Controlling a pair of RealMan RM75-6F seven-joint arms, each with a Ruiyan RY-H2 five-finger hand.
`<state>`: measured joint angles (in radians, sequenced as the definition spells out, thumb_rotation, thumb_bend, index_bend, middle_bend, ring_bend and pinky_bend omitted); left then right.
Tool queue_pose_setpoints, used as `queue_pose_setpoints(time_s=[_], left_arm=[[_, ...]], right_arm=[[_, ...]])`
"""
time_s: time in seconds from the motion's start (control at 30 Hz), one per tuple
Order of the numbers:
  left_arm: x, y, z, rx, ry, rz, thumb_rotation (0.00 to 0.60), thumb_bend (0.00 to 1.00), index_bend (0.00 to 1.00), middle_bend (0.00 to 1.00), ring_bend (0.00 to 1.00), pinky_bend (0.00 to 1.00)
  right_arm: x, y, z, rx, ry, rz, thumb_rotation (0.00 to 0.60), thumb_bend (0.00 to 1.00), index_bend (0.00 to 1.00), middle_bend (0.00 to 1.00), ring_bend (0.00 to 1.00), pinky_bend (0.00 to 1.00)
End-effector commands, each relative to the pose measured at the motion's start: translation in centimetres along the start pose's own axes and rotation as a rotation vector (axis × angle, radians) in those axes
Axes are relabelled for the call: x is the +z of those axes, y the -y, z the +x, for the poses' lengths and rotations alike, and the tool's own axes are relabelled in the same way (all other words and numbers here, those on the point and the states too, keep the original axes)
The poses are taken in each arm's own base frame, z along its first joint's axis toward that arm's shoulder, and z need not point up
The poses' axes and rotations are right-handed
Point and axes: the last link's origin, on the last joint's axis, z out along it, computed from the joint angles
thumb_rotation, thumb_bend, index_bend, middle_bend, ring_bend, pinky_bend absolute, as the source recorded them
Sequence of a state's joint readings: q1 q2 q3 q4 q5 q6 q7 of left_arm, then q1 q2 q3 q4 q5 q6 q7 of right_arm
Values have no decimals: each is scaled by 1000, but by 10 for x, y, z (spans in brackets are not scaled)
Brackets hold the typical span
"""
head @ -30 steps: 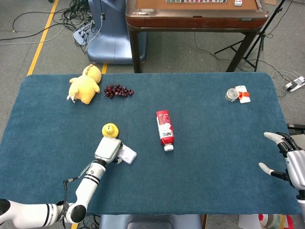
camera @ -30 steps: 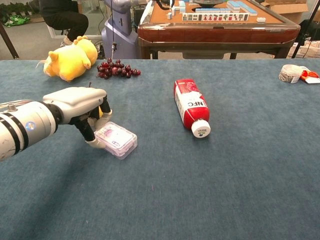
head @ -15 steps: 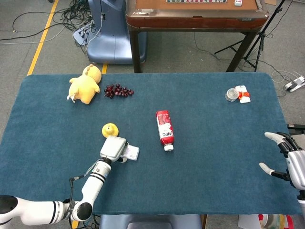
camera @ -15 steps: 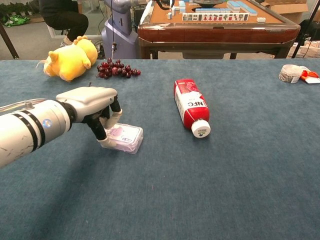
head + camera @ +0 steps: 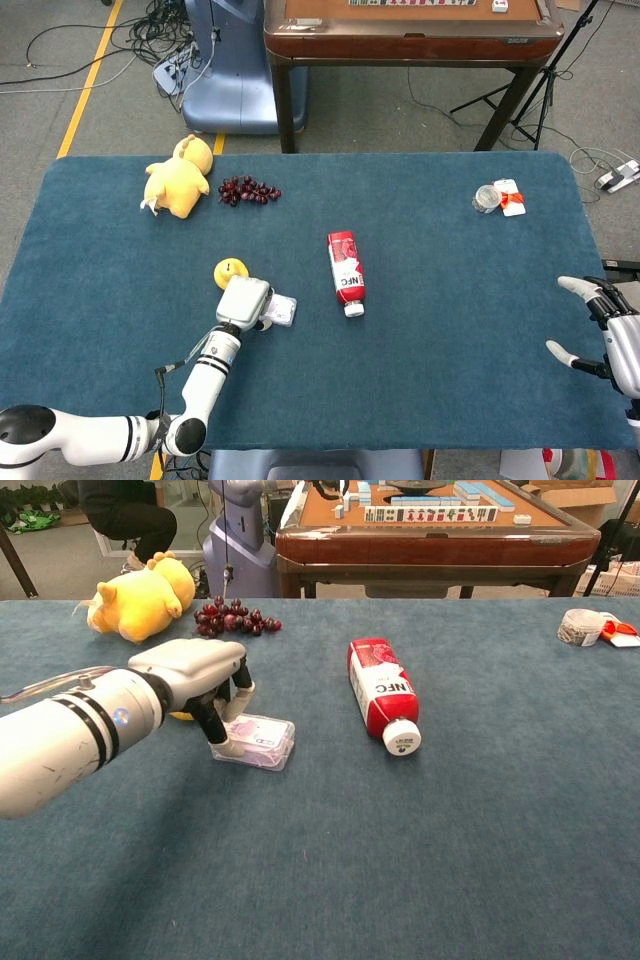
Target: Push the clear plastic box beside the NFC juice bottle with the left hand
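Head view first: the clear plastic box (image 5: 281,311) is a small see-through rectangle with a purplish-white label showing inside, lying flat on the blue table (image 5: 450,330). It sits at about 9 o'clock from the cap end of the NFC juice bottle (image 5: 346,272), still with a gap between them. The left hand (image 5: 243,303) is pressed up against the box's 9 o'clock side, fingers curled down onto its edge, pushing more than gripping. A yellow fruit-looking thing (image 5: 232,270) sits at 12 o'clock from that hand. The right hand (image 5: 603,335) hangs at the table's 3 o'clock edge, fingers spread, holding nothing.

Compared with a second ago, the box has slid toward the bottle and turned a bit, and the arm followed it.

Chest view: same box (image 5: 258,741), lid glossy, purple print visible, fingers (image 5: 229,742) touching its near-left corner. The bottle (image 5: 384,696) lies on its side at 3 o'clock from it, white cap toward the camera. Here too the box has moved closer than before. The right hand isn't visible here.
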<state>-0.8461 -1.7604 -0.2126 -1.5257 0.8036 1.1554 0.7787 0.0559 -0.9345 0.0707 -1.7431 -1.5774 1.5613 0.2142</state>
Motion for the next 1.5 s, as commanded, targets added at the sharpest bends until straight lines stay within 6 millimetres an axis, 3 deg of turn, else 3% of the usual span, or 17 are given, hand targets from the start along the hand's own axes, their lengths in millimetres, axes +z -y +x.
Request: queue_pose_setpoints(time_s=[0.03,1.5], left_arm=[[2,-2,1,2,-12,1,600,0,831,1000,1000,1000],[40,-22,0,86,-74,47,600,0,835,1000,1000,1000]], right_arm=[[0,0,0,0,0,0,600,14,228,269,162,486],[-2,-1,2,13,2,-5,600,14,228,269,162,486]])
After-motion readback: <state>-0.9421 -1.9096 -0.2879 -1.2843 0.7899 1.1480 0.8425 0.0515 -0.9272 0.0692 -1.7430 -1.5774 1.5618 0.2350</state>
